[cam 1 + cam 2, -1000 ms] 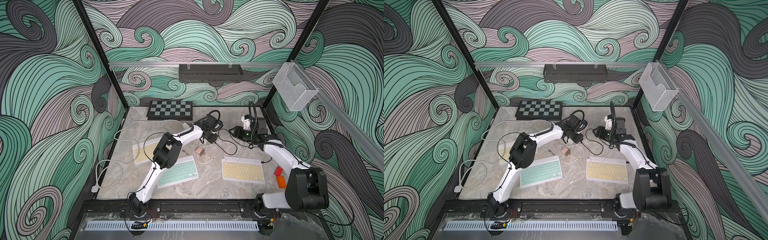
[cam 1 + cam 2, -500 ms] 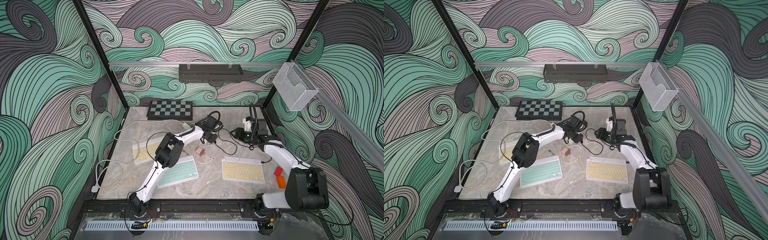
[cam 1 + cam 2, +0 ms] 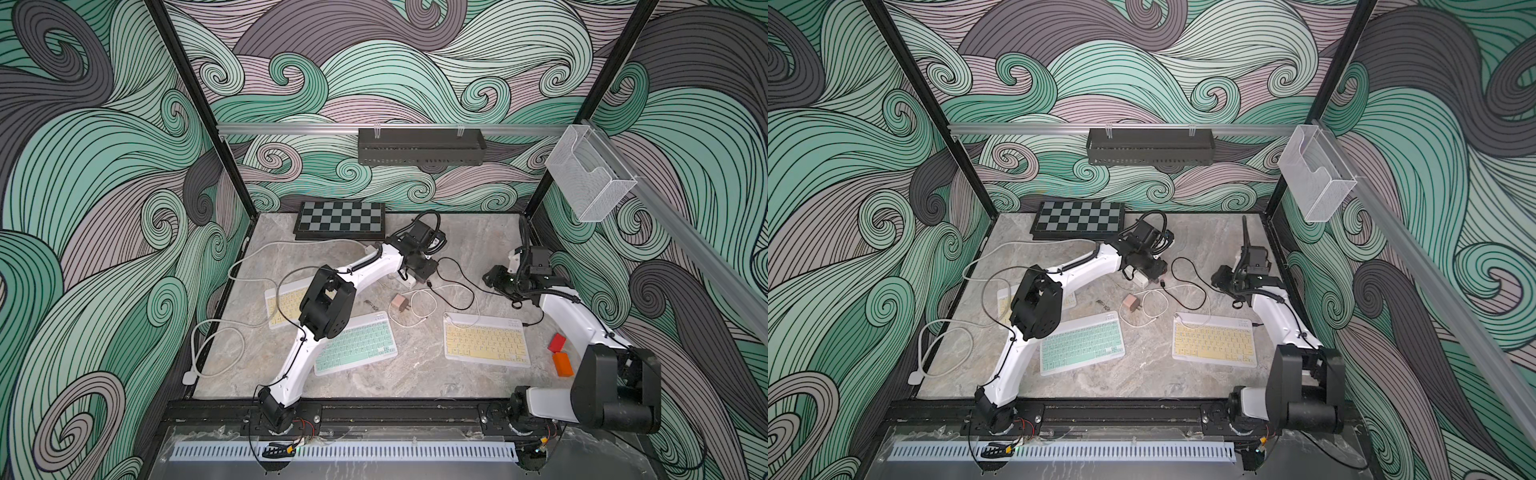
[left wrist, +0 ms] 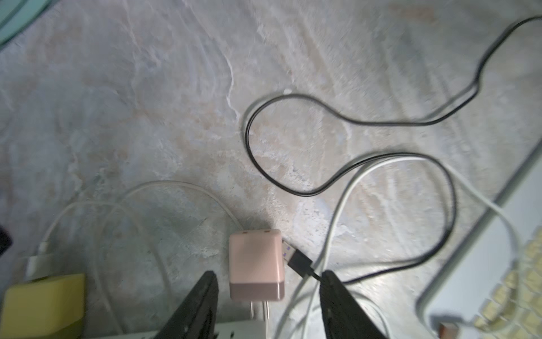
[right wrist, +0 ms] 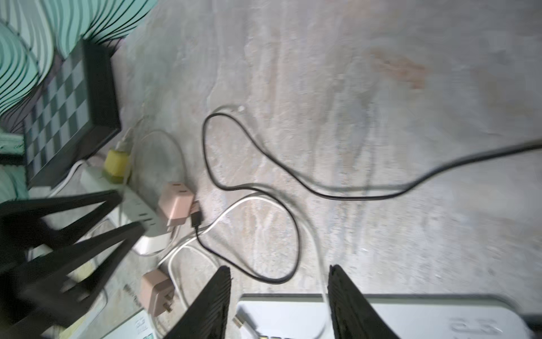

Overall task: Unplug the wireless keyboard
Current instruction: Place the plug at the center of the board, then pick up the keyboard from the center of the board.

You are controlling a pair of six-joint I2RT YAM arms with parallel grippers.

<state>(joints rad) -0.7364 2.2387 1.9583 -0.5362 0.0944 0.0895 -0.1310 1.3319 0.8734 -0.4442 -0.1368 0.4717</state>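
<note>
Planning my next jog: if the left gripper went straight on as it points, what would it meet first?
Probably the pink charger, just ahead within the open left gripper, black USB plug at its side; depth is unclear.

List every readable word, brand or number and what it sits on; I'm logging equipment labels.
No text reads clearly.
Too small: key legends on the yellow-keyed white keyboard and the mint-green keyboard.
Blurred: raised mark on that white keyboard's casing, right wrist view.
Blurred: purple marks on the black USB plug beside the pink wall charger.
</note>
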